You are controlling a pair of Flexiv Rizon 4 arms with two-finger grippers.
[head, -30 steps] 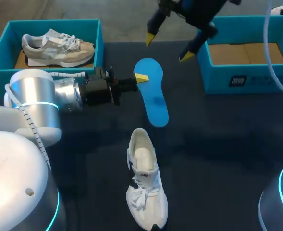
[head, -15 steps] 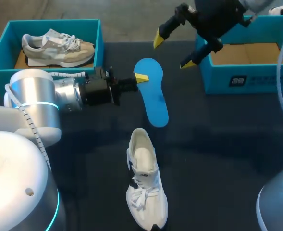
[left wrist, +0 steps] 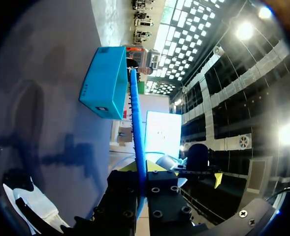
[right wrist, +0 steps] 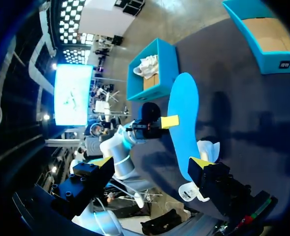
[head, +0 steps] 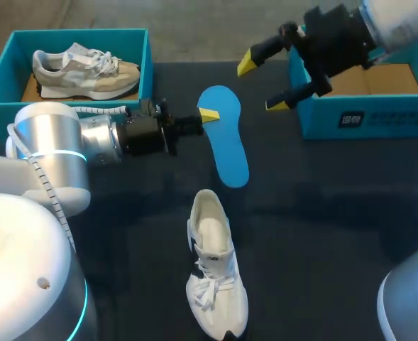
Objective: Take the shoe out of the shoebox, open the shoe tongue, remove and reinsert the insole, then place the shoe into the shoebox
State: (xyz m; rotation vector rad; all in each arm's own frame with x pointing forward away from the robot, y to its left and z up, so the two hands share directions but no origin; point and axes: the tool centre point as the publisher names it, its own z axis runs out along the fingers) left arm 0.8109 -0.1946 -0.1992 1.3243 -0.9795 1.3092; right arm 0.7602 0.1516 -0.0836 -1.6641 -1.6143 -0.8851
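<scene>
1. Left claw (head: 207, 115): clamped on the blue insole (head: 226, 145), at its side edge near the end farthest from the white shoe (head: 214, 273). In the left wrist view the insole (left wrist: 136, 123) runs edge-on out from between the fingers of the left claw (left wrist: 144, 169).
2. Right claw (head: 261, 84): fingers spread wide and holding nothing. It hangs above the bench (head: 322, 213), just beside the near-left corner of the right shoebox (head: 365, 121). In its own wrist view the right claw (right wrist: 150, 162) looks down on the insole (right wrist: 184, 118) and on the shoe's heel end.
3. Step in hand, my judgement: the insole is out, so removal is done and reinsertion is next.
4. Next move, my judgement: swing the insole round so that its free end points into the shoe's opening, then slide it in flat. The shoe stands loose, so the right claw should probably come down to steady it or hold the tongue back. Otherwise it may skid.
5. Insole: plain bright blue, thin and smooth, with rounded ends. I cannot tell whether its free end rests on the bench.
6. White shoe: upright on the bench near the insole but apart from it, with the wide, pale opening toward the insole and the laces and toe toward me.
7. Right shoebox: teal, bare cardboard floor, ready for the shoe.
8. Left shoebox (head: 3, 78): holds a grey shoe (head: 84, 71).
</scene>
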